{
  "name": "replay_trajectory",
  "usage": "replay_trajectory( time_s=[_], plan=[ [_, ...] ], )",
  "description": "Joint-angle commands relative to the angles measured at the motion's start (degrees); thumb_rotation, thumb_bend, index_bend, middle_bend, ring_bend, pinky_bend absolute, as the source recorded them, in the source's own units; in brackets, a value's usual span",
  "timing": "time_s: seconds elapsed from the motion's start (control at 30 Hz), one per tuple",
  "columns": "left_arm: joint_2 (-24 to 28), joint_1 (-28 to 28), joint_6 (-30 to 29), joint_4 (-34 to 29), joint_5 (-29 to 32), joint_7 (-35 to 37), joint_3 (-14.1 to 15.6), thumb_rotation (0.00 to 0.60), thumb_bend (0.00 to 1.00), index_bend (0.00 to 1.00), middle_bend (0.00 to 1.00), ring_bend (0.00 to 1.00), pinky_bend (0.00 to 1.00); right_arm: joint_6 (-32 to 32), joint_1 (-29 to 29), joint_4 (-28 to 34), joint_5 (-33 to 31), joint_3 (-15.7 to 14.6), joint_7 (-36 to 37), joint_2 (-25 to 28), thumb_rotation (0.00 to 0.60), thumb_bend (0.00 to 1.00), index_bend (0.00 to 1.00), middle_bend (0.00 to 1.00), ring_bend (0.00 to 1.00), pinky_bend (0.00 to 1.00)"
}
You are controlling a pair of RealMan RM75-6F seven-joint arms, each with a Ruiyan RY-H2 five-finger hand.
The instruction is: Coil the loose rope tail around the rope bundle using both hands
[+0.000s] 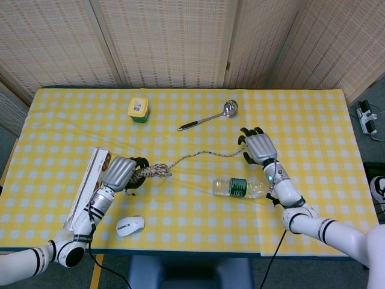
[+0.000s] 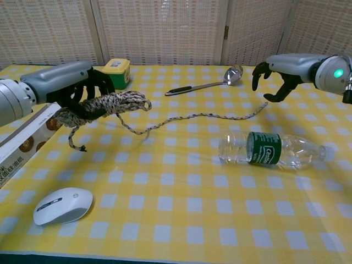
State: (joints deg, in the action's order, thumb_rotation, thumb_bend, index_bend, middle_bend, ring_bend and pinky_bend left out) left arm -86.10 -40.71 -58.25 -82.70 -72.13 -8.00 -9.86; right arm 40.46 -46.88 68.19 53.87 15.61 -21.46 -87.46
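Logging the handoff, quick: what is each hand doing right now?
Left hand: holding the rope bundle, lifted off the table.
Right hand: open, holding nothing, above the far end of the rope tail.

Rope bundle (image 2: 104, 104) in left hand (image 2: 74, 88)
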Motion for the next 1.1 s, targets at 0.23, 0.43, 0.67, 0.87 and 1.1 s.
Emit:
replay_trajectory(
  time_s=[0.23, 0.43, 0.67, 0.87, 1.1],
  plan=[
    [-0.05, 0.07, 0.63, -0.07, 0.74, -0.47, 0.20, 0.600, 0.54, 0.62, 0.66, 0.60, 0.70, -3.64, -5.17, -9.05, -5.52, -1.81, -3.14, -8.00, 0.600, 0.49, 0.39, 0.15, 0.18, 0.12],
    [-0.10, 0.22, 0.78, 0.33, 0.80, -0.31, 0.39, 0.600, 0.54, 0.62, 0.66, 0.60, 0.70, -4.84, -6.88, -14.05, -7.31, -2.37, -3.52, -11.38, 0.600, 0.49, 0.41, 0.16, 0.18, 0.12],
    [-0.18, 0.28, 1.16, 0.80, 1.02, -0.03, 0.47, 0.600, 0.54, 0.62, 0.66, 0.60, 0.70, -5.50, -7.99, -18.33, -8.27, -2.34, -3.25, -13.92, 0.600, 0.49, 0.45, 0.17, 0.18, 0.12],
    [-0.56, 0.25, 1.35, 1.23, 0.99, 0.14, 0.53, 0.600, 0.54, 0.62, 0.66, 0.60, 0.70, -6.33, -8.69, -21.39, -8.53, -2.20, -2.77, -15.57, 0.600, 0.49, 0.45, 0.17, 0.18, 0.12],
    [-1.00, 0.18, 1.73, 2.09, 1.33, 0.23, 0.49, 0.600, 0.54, 0.62, 0.66, 0.60, 0.70, -5.68, -8.83, -22.92, -7.38, -2.11, -1.90, -16.81, 0.600, 0.42, 0.46, 0.18, 0.18, 0.12]
  ],
)
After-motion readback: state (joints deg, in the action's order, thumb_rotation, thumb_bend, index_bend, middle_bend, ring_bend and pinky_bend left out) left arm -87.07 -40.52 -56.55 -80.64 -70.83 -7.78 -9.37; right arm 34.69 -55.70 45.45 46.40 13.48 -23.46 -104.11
